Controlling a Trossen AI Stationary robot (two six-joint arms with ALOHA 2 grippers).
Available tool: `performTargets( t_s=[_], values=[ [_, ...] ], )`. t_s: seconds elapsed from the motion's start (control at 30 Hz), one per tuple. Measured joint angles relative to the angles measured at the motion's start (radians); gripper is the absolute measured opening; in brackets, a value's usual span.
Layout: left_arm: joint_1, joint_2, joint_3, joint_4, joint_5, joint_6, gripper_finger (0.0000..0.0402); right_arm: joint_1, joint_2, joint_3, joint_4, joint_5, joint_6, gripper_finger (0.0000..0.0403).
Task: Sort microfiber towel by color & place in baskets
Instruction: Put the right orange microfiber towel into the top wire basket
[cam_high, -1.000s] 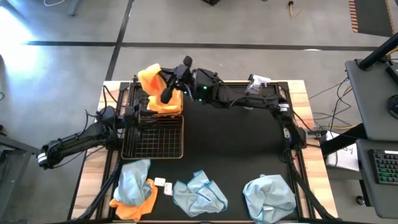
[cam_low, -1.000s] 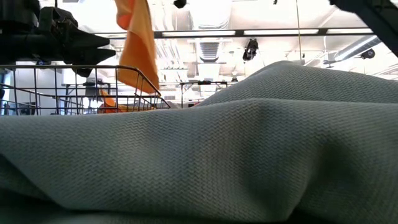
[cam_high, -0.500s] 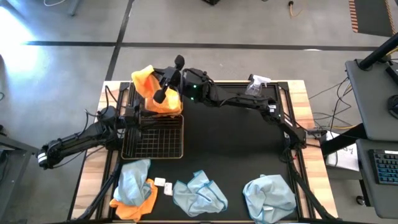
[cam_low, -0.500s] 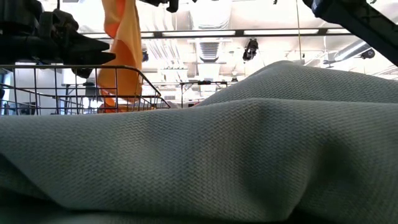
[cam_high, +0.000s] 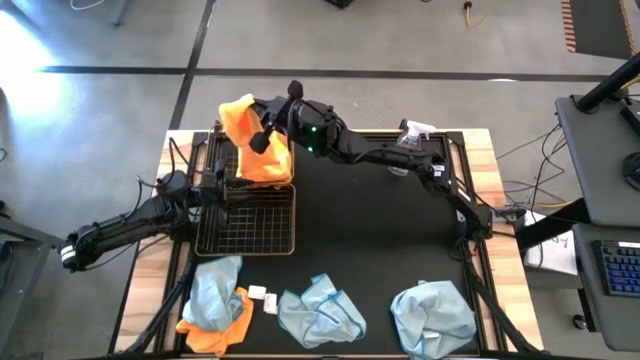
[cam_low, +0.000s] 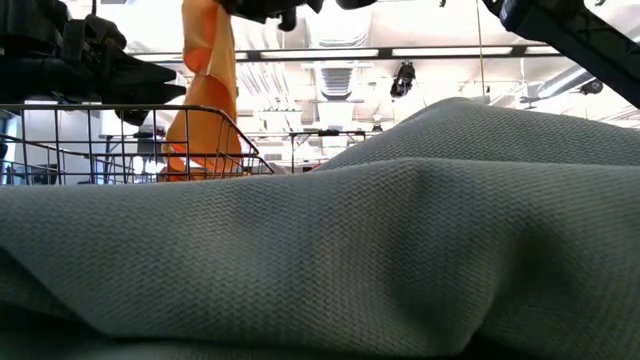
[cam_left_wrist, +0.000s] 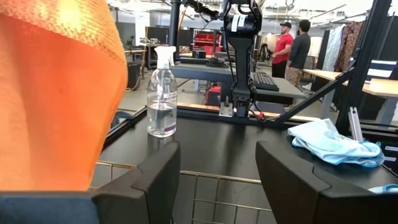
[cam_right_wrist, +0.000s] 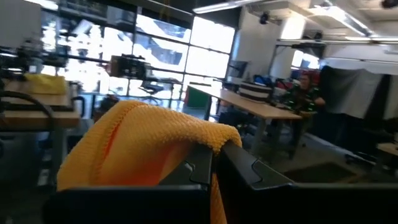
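Right gripper (cam_high: 266, 127) pinched shut on an orange towel (cam_high: 250, 140) hanging over the far basket (cam_high: 228, 165), left gripper (cam_high: 222, 193) open and empty at the near basket (cam_high: 247, 221), blue towels (cam_high: 322, 308) along the table's front edge.

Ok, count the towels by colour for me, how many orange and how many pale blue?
Orange towels: 2 told apart, one held by the right hand over the far basket, one at the front left; more may lie hidden under the held one.
Pale blue towels: 3.
Total: at least 5.
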Motion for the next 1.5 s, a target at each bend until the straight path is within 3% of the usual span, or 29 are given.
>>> performTargets(
  t_s=[0.1,0.4,0.73,0.97,1.1,1.27,1.5],
  values=[
    [0.000,0.000,0.000,0.003,0.000,0.000,0.0194,-0.011,0.000,0.000,-0.009,0.043,0.000,0.0009],
    [0.000,0.000,0.000,0.004,0.000,0.000,0.0194,-0.033,0.006,0.000,-0.169,0.033,0.069,0.0009],
    [0.000,0.000,0.000,0.005,0.000,0.000,0.0194,-0.037,0.006,-0.002,-0.413,-0.126,0.177,0.0009],
    [0.000,0.000,0.000,0.006,0.000,0.000,0.0194,-0.035,0.006,-0.003,-0.462,-0.147,0.176,0.0010],
    [0.000,0.000,0.000,0.006,0.000,0.000,0.0194,-0.035,0.006,-0.003,-0.488,-0.159,0.172,0.0026],
    [0.000,0.000,0.000,0.007,0.000,0.000,0.0194,-0.037,0.006,-0.003,-0.518,-0.253,0.216,0.0062],
    [0.000,0.000,0.000,0.007,0.000,0.000,0.0194,-0.035,0.006,-0.003,-0.617,-0.253,0.226,0.0108]
  ],
)
